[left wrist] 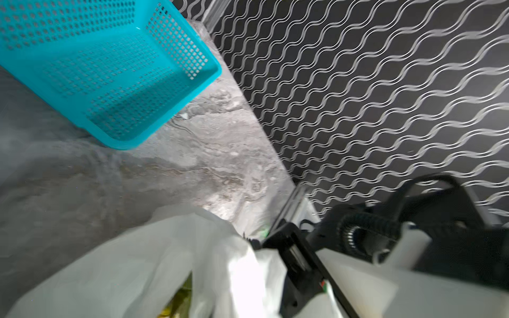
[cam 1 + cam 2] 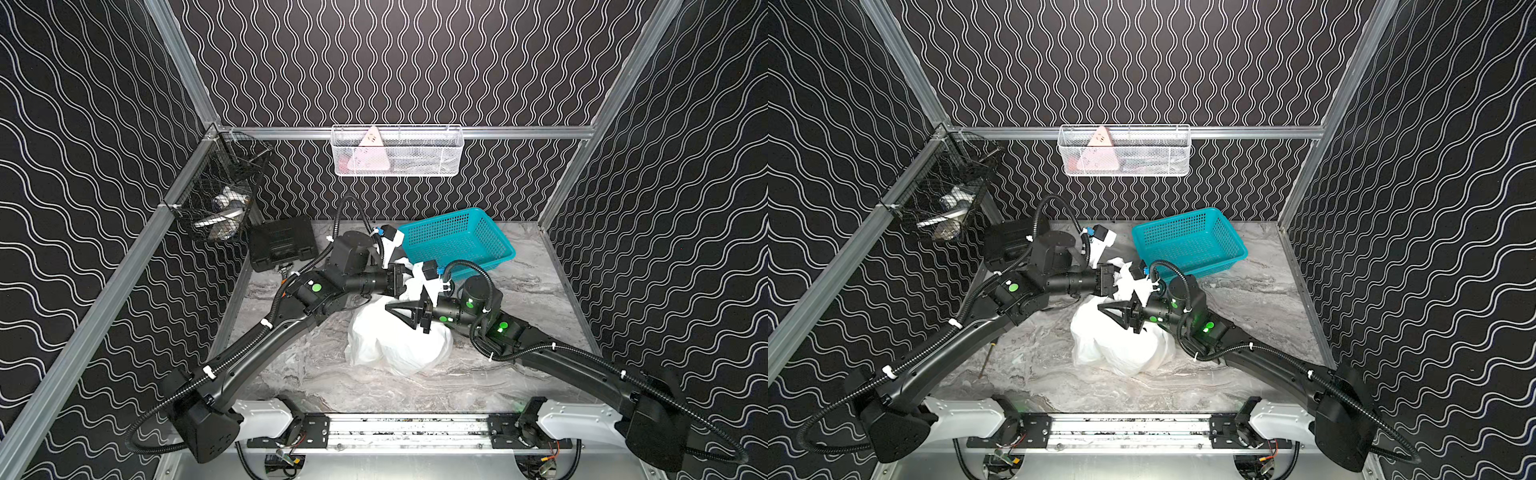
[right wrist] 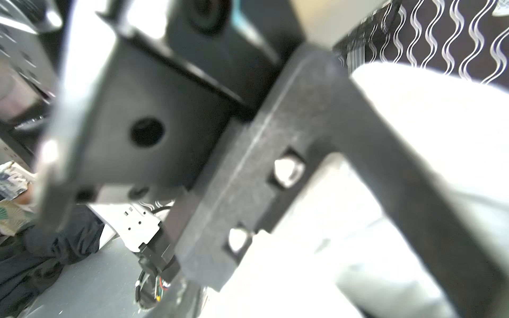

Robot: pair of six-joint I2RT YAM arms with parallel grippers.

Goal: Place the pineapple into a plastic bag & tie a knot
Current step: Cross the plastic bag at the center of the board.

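The plastic bag sits bulging and crumpled near the middle of the marbled worktop, its gathered upper plastic drawn up toward 12 o'clock. There the left tool is clenched, and it seems to pinch that bunched plastic, though its tips are buried in the folds in both top views. In the left wrist view a yellow-green patch, apparently the pineapple, shows down inside the bag's mouth. The right tool reaches in from 3 o'clock and hangs over the upper part of the bag, just beside the left tool. Its jaws stand apart and released, with nothing between them in the blurred right wrist view. A teal basket lies at about 1 o'clock from the bag, close to it. A black case lies at about 10 o'clock, well apart, against the back wall.
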